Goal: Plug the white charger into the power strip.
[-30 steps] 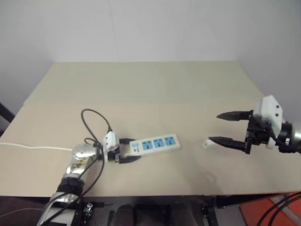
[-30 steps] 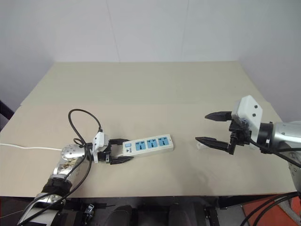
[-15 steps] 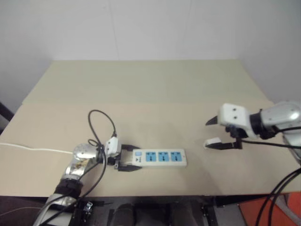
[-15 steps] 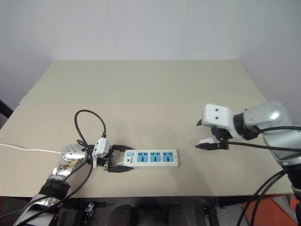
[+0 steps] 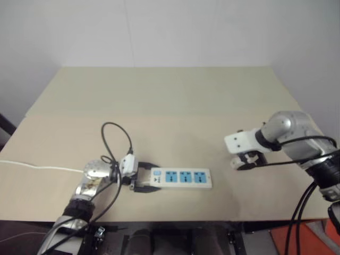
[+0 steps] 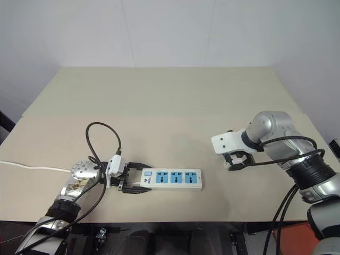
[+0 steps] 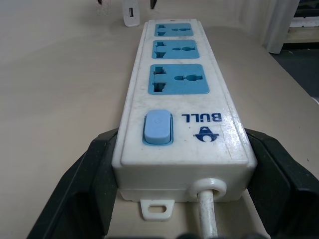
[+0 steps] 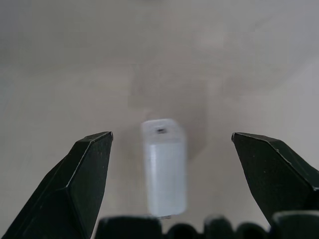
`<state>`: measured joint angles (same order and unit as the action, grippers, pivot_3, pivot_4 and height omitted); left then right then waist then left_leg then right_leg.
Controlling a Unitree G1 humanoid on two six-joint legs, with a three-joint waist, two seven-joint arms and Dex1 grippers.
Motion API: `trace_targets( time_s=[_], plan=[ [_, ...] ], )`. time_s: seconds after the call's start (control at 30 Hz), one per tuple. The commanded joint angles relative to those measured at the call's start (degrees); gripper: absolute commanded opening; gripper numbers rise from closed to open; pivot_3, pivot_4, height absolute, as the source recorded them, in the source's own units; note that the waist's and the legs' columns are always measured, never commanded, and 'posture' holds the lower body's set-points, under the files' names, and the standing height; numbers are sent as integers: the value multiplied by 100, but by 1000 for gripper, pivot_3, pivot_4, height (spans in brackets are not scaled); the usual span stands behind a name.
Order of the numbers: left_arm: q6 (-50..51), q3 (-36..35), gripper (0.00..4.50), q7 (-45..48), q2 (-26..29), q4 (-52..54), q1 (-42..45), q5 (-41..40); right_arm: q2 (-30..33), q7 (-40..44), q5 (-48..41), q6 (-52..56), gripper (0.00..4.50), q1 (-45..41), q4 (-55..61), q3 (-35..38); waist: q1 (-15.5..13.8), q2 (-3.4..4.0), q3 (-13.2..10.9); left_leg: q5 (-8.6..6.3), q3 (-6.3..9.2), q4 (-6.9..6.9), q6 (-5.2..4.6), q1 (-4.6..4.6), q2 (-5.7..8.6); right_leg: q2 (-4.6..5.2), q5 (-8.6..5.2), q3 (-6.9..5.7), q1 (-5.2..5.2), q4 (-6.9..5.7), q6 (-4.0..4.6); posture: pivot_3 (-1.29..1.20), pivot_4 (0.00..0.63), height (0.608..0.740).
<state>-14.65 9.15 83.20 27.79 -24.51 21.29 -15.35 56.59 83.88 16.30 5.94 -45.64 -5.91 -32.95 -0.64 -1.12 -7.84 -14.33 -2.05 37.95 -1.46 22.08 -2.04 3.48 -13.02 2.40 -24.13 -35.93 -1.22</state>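
Two tools divide the work: the left tool [image 6: 132, 179] clamps the long white blue-socketed power strip [image 6: 171, 178] steady near the counter's front edge, while the right tool [image 8: 167, 174], wide open and empty, straddles the small white boxy charger [image 8: 164, 167] near the right edge.

Strip [image 6: 172, 179] flat on table, charger [image 8: 164, 167] well right.

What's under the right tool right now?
The white charger lies on the table directly below the right tool, between its open fingers, untouched. From the head view the tool's body covers most of the charger, so its prongs can't be seen.
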Motion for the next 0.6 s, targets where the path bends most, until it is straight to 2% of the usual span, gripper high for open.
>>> trace_targets(
  time_s=[0.03,0.27,0.3,0.4,0.6],
  plan=[
    [-15,145,3263,-69,17,40,-107,190,-80,100,275,-302,4500,-83,-172,-11,0,0,0,0,0,0,0,-1,0,0,0,0,0,-2,0,0,150,740],
    [4,132,3263,-172,67,194,-267,186,-411,98,606,-421,4500,-169,-615,32,4,1,1,0,-1,0,0,-4,0,0,0,1,2,-3,1,0,150,740],
    [7,131,3263,-184,76,215,-286,185,-440,110,629,-432,4324,-171,-656,42,4,1,1,0,-1,0,0,-6,-1,-1,0,0,4,-3,1,0,150,740],
    [-1,120,3263,-223,98,216,-302,191,-514,143,665,-440,3625,-185,-730,65,13,1,1,0,-1,0,0,-11,-1,-1,1,1,9,-3,2,0,150,740],
    [0,123,3263,-253,135,226,-307,191,-599,161,649,-415,1513,-120,-730,141,56,-2,2,0,-1,0,0,-24,-1,-1,1,2,19,-6,2,0,150,740]
  ],
)
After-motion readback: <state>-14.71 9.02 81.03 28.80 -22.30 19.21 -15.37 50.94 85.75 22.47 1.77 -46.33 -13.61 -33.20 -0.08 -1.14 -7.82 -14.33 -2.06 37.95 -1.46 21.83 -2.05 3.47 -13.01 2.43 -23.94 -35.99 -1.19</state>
